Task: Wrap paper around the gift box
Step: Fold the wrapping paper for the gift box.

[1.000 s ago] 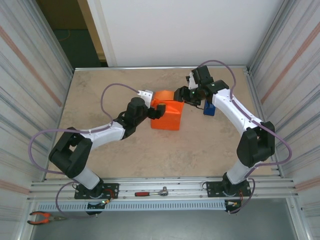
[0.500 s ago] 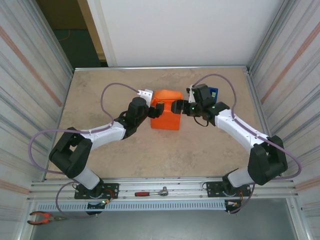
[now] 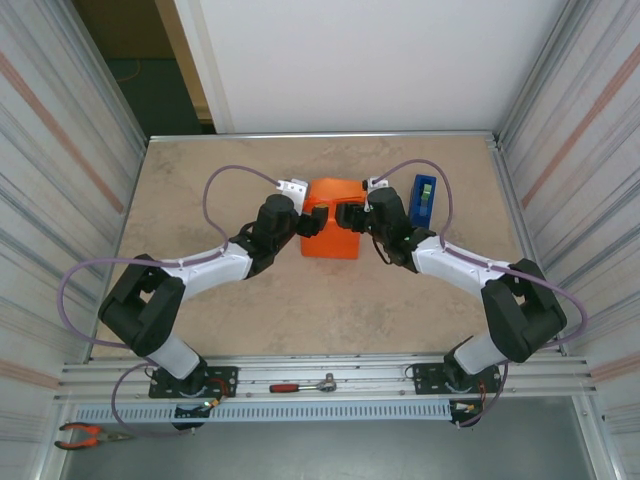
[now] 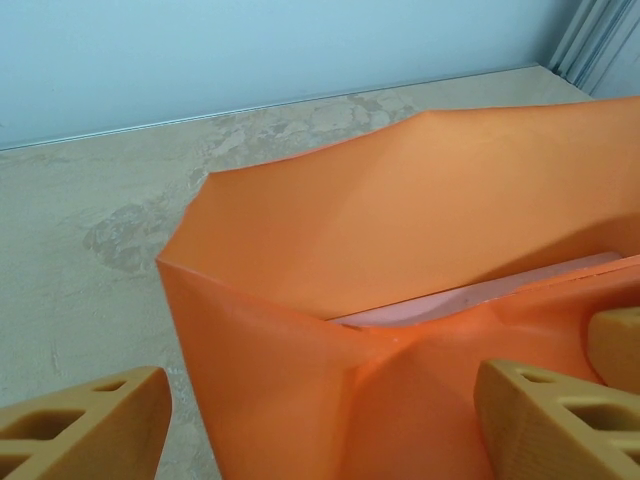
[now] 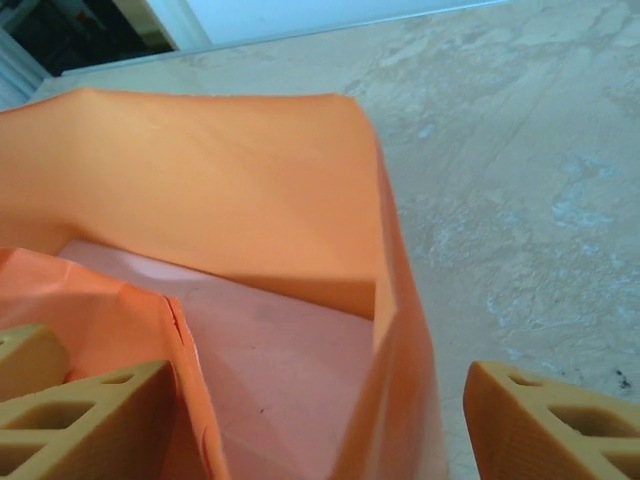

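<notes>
The paper (image 3: 333, 235) is found in the middle of the surface (image 3: 200, 180). It is folded up around the box (image 5: 290, 350) like a little open bag. The box is laid inside at the bottom, and its pink top is seen through the open side of the paper.

The left gripper (image 3: 314, 221) is put at the left side of the paper. Its fingers (image 4: 80, 430) are held wide apart. A folded corner of the paper is stood between them. The left finger is kept clear of the paper, with bare surface seen in the gap. The right finger is seen close against the paper. The paper is not pinched.

The right gripper (image 3: 349, 215) is put at the right side of the paper, facing the left one. Its fingers (image 5: 550, 425) are held wide apart too. One upright wall of the paper is stood between them. The right finger is kept clear of that wall. The left finger is tucked by a crumpled flap inside. The paper is not squeezed here either.

A blue tape holder (image 3: 423, 200) is stood upright near the right gripper, apart from the paper. A wrench (image 3: 305, 385) with a red handle is laid on the metal rail (image 3: 380, 375) at the near edge. Pliers (image 3: 85, 435) with orange handles are laid at the near left corner.
</notes>
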